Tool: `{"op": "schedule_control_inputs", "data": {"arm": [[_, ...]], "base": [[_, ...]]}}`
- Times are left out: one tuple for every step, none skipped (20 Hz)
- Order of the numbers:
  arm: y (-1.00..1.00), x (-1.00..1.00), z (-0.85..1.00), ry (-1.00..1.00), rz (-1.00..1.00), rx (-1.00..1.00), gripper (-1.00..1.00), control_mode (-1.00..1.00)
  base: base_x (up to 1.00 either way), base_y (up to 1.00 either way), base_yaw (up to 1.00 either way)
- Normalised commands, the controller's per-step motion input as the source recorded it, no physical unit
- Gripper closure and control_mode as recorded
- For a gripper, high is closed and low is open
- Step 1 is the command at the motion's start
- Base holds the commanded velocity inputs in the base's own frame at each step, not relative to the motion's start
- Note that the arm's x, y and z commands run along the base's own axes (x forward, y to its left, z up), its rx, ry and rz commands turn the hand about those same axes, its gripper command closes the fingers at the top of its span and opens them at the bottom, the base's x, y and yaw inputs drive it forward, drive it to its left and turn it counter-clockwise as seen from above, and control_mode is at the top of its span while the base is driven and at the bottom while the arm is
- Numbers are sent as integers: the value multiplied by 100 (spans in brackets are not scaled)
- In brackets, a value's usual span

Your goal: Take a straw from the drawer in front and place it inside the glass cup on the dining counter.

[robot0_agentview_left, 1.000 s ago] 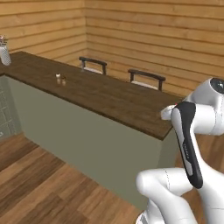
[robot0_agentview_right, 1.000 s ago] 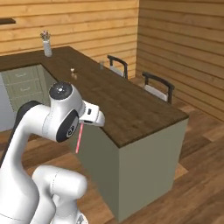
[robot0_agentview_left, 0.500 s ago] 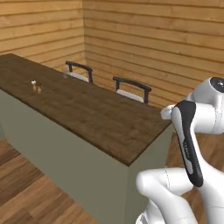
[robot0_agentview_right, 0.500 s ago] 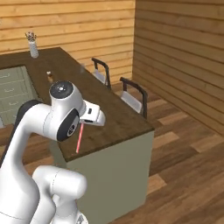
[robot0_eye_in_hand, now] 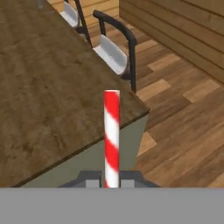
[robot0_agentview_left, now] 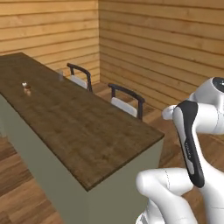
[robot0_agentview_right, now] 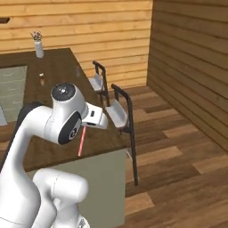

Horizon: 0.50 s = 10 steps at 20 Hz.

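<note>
The red-pink striped straw (robot0_eye_in_hand: pixel 111 131) stands upright between my gripper (robot0_eye_in_hand: pixel 112 180) fingers, which are shut on its lower end. In the right base view the straw (robot0_agentview_right: pixel 82 142) hangs below the hand, over the near end of the dining counter (robot0_agentview_right: pixel 58 71). The dark wood counter (robot0_agentview_left: pixel 65 118) runs away to the left. A faint clear shape on its far edge by the first stool looks like the glass cup (robot0_agentview_left: pixel 60 74), far from the gripper. The drawer is out of view.
Two dark-framed stools (robot0_agentview_left: pixel 127 103) (robot0_agentview_left: pixel 78 78) stand along the counter's far side. Two tiny shakers (robot0_agentview_left: pixel 27 89) sit mid-counter, and a vase (robot0_agentview_right: pixel 38 46) is at the far end. Wooden floor (robot0_agentview_right: pixel 178 151) lies open right of the counter's end.
The base has driven on, so both base views have shifted and the counter's near end is closer. The gripper has held the straw throughout.
</note>
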Motion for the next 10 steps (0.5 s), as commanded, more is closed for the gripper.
{"op": "schedule_control_inputs", "data": {"arm": [[0,0,0,0,0,0,100,100],[0,0,0,0,0,0,100,100],[0,0,0,0,0,0,100,100],[0,0,0,0,0,0,100,100],[0,0,0,0,0,0,100,100],[0,0,0,0,0,0,100,100],[0,0,0,0,0,0,100,100],[0,0,0,0,0,0,100,100],[0,0,0,0,0,0,100,100],[0,0,0,0,0,0,100,100]], "base": [[33,-100,35],[32,-100,36],[32,-100,36],[32,-100,37],[34,-100,37],[35,-100,37],[34,-100,37],[34,-100,37],[34,-100,37],[34,-100,38]]}}
